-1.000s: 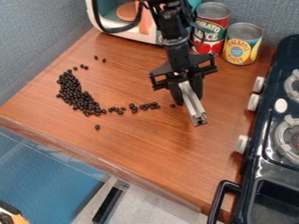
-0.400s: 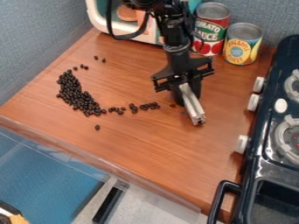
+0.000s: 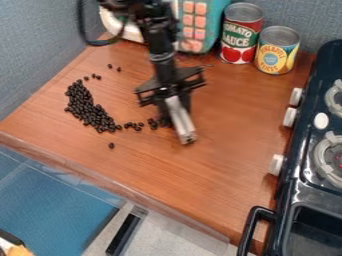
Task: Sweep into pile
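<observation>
The gripper (image 3: 175, 102) was above the wooden counter (image 3: 227, 160), and its claw was pinching a pale metal bar (image 3: 181, 121), which pointed toward the counter's front edge. The dark beans (image 3: 92, 114) lay on the counter, at the view's left, mostly in one curved heap. From there, a thin row went right, up to beside the gripper. Several single beans lay apart.

I have free bench (image 3: 230, 132) for my hand (image 3: 175, 106) between the beans (image 3: 87, 111) and the stove (image 3: 290, 200). Along the back, the tomato can (image 3: 240, 37), pineapple can (image 3: 275, 56) and toy microwave (image 3: 212, 27) block me.
</observation>
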Robot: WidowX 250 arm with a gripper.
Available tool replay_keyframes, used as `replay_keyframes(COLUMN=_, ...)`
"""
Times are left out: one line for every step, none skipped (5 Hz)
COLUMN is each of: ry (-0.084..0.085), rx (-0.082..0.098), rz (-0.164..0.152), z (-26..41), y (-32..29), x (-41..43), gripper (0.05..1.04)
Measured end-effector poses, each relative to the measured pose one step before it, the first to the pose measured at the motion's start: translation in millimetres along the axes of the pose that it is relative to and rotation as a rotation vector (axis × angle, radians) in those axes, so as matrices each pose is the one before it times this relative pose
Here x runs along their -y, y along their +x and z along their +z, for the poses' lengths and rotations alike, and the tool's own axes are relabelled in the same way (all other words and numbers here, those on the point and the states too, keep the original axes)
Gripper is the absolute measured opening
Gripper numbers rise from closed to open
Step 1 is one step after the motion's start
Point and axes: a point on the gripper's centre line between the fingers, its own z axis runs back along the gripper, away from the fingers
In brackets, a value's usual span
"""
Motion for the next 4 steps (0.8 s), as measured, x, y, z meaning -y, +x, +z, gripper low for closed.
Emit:
replay_keyframes(ry=0.0203, rx=0.0270, rz=-0.0197, z=3.72, y=-1.39, x=-24.50, gripper=0.389)
replay_keyframes(ry=0.0164, rx=0.0624, rz=-0.0261, z=-1.23, y=1.36, x=-12.98, gripper=0.389)
replay_keyframes(ry=0.0204, rx=0.0370, rz=0.0084, z=1.93, y=7.68, x=-19.65, gripper=0.389)
replay_keyframes(ry=0.0065, rx=0.0138, rz=-0.0035, z=0.28, y=2.73, x=-9.71, gripper=0.389)
